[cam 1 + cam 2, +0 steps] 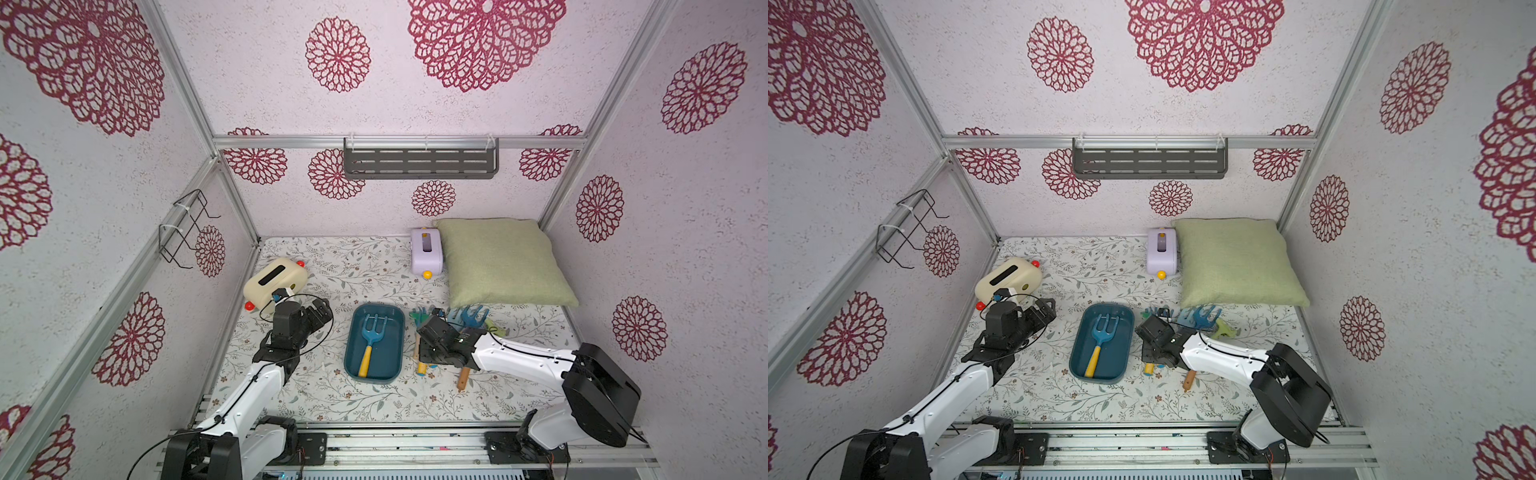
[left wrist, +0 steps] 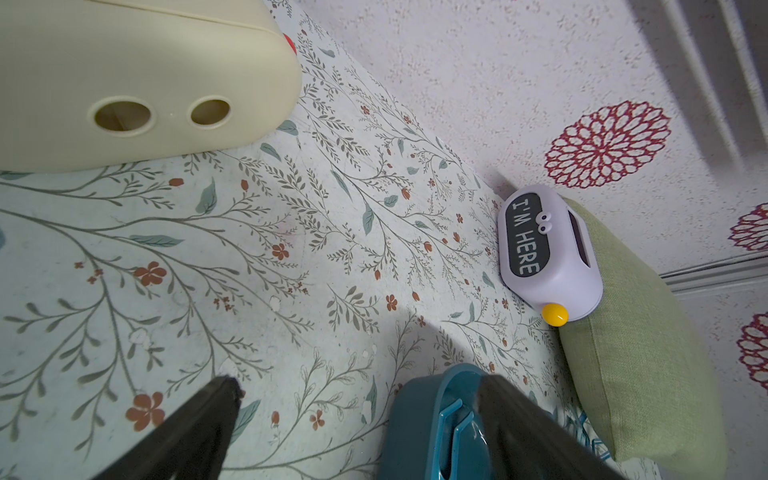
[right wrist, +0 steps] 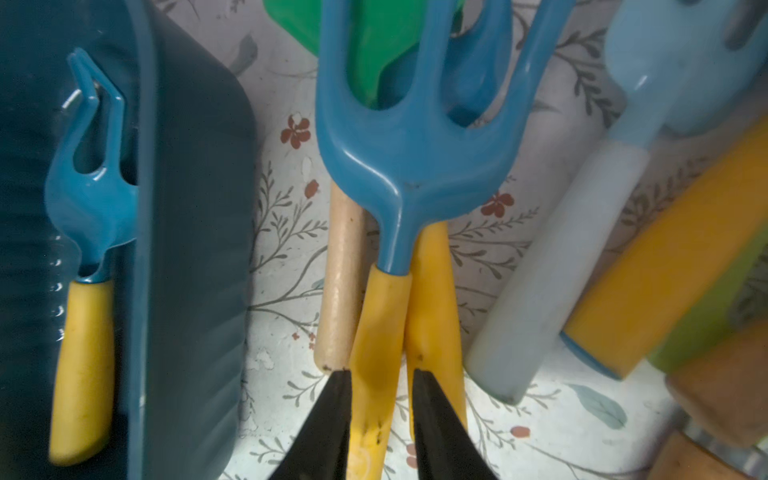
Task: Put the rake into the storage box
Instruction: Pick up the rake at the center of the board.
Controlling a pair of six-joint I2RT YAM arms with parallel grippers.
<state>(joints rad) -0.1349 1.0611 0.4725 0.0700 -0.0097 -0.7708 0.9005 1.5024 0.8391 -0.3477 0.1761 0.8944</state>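
Blue three-pronged plastic rake with yellow handle: both ends cut off
Prong tips are cropped ahead of the black fingers of the right gripper; handle end vanishes between them; grip unclear.

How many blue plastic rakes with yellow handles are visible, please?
2: one rake inside the dark teal plastic storage box, one outside between the right gripper's fingers; the tool pile may hide more.

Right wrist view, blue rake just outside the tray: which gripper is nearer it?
Right. The right gripper straddles the yellow handle of the rake; the left gripper hangs open beyond the storage box.
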